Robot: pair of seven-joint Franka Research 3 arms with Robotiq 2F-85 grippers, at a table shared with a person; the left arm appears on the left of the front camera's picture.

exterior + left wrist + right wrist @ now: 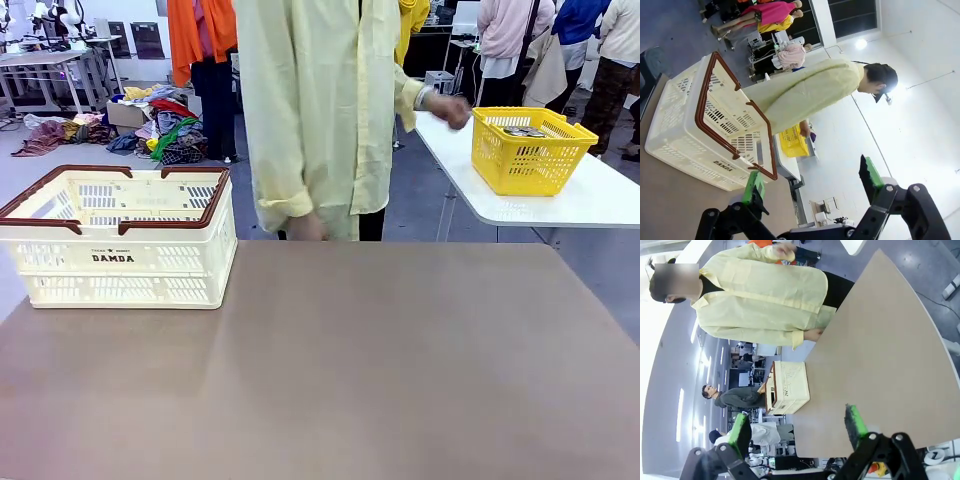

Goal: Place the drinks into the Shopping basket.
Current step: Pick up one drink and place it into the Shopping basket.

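From the front, we see the Shopping basket (120, 262) at the far left corner of the brown table (380, 370). All the tabletop to the right of the basket and nearer us lies open. A person (320, 110) in a pale yellow coat stands at the far edge, just right of the basket. Their hanging hand (305, 228) is at the table's edge, and their reaching hand (455, 110) is stretched toward a yellow mesh basket (530, 165) on a white side table (600, 200), well apart from the Shopping basket. Dark and silvery shapes lie in the yellow one; we cannot tell what they are.

In the left wrist view, the left gripper (811, 177) hangs above the table near the Shopping basket, jaws spread wide with nothing between them. The picture's bottom edge cuts off its base.

In the right wrist view, the right gripper (797, 424) is spread as wide and holds nothing. The Shopping basket sits well beyond it across open tabletop, and its print is too small for us to read.
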